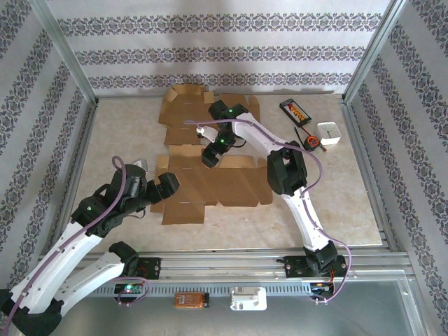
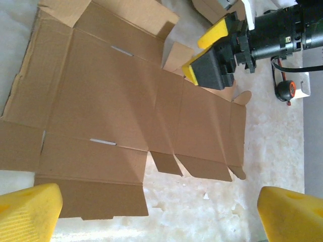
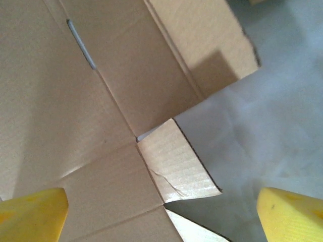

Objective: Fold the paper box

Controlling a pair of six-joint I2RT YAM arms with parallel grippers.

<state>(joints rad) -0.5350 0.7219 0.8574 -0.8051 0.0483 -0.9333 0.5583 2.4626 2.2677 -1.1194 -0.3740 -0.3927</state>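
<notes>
The paper box [image 1: 213, 183] is a flat brown cardboard blank lying unfolded mid-table, with slots and side flaps visible in the left wrist view [image 2: 111, 96]. My left gripper [image 1: 166, 185] hovers open over its left end, yellow fingertips [image 2: 30, 214] wide apart above the blank's edge and bare table. My right gripper [image 1: 210, 157] stands open at the blank's far edge, also seen from the left wrist [image 2: 203, 51]. Between its yellow fingers [image 3: 33, 214] a small corner flap [image 3: 176, 166] tilts up slightly from the table. Nothing is held by either gripper.
A second flat cardboard blank [image 1: 185, 112] lies behind the first, near the back wall. At the back right are a black and orange pack [image 1: 295, 109], a small white tub [image 1: 329, 133] and a small orange and black tool [image 1: 311, 144]. Metal frame posts line both sides.
</notes>
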